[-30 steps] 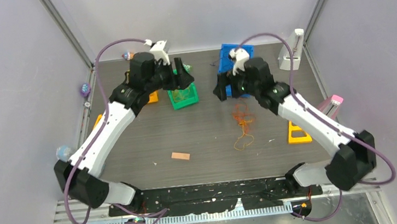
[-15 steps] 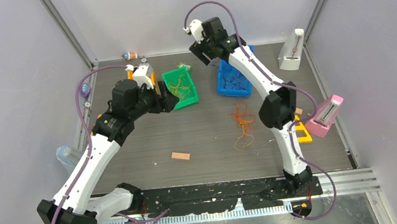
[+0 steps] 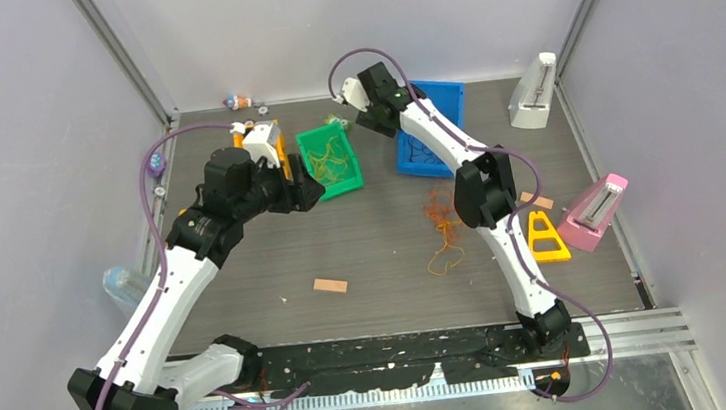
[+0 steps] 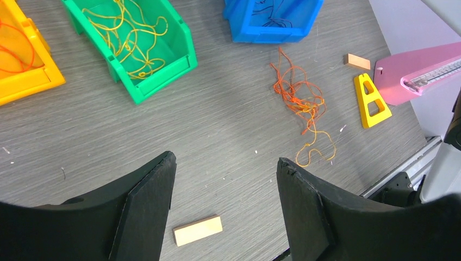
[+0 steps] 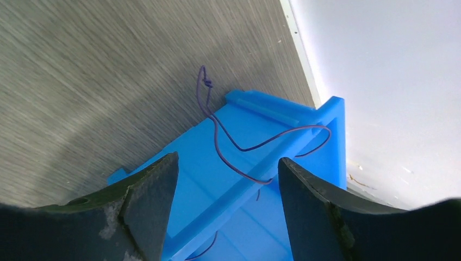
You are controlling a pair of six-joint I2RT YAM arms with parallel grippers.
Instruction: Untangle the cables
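Left gripper (image 4: 225, 161): fingers apart, nothing between them, just left of the green bin (image 3: 349, 180).
Yellow cables (image 4: 128, 38): loose inside the green bin.
Right gripper (image 5: 227, 161): fingers apart, empty, right of the green bin, above the blue bin (image 3: 445, 93).
Purple cable (image 5: 239, 148): draped over the blue bin's rim (one knotted end outside it).
Orange cables (image 3: 444, 219): tangled on the table (image 3: 374, 254), right of the green bin.

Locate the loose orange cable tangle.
In the top view, the orange cable tangle lies on the table right of centre, nearer than the blue bin, left of the yellow triangular block.
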